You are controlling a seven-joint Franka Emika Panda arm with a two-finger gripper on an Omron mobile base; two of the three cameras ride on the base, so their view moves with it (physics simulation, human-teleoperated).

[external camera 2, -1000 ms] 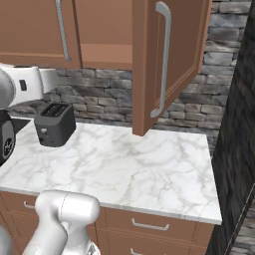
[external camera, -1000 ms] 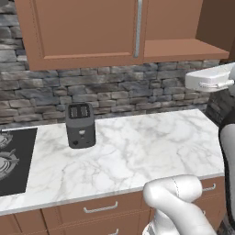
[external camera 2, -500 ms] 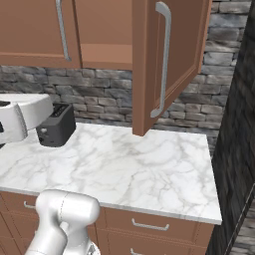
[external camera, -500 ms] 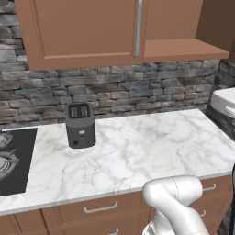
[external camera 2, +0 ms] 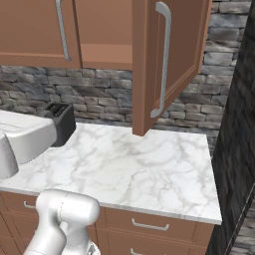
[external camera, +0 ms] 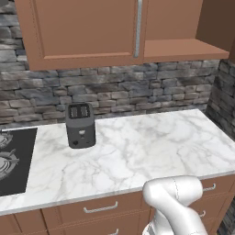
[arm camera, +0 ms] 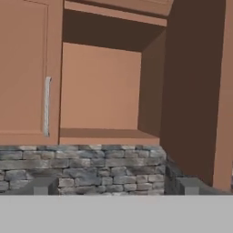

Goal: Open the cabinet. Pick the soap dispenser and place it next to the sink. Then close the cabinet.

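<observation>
**Right cabinet door swung wide, jaws spread in the air before the opening**

Reddish-brown wall cabinet [external camera: 87, 32] mounted above a marble counter [external camera: 137, 151], in front of a grey stone backsplash [external camera: 151, 92]. Left door shut, with its long silver bar handle [external camera: 138, 27] upright near the inner edge. Right door [external camera 2: 169, 60] standing open, edge-on toward the room, its own bar handle [external camera 2: 163, 60] facing outward. Open compartment [arm camera: 100, 88] seen from the hand view as a bare shelf with plain wooden back and side walls; soap dispenser not made out anywhere on that shelf.

Gripper [arm camera: 116, 186] spread wide, holding nothing, its two dark fingertips [arm camera: 41, 186] far apart at the bottom of the hand view, level with the stone wall just below the cabinet's underside and aimed at the open half.

Dark toaster [external camera: 80, 125] upright on the counter toward the left, near the wall. Black cooktop [external camera: 11, 163] set into the counter at the far left edge. Low drawers [external camera 2: 149, 224] with short horizontal handles under the counter front.
</observation>
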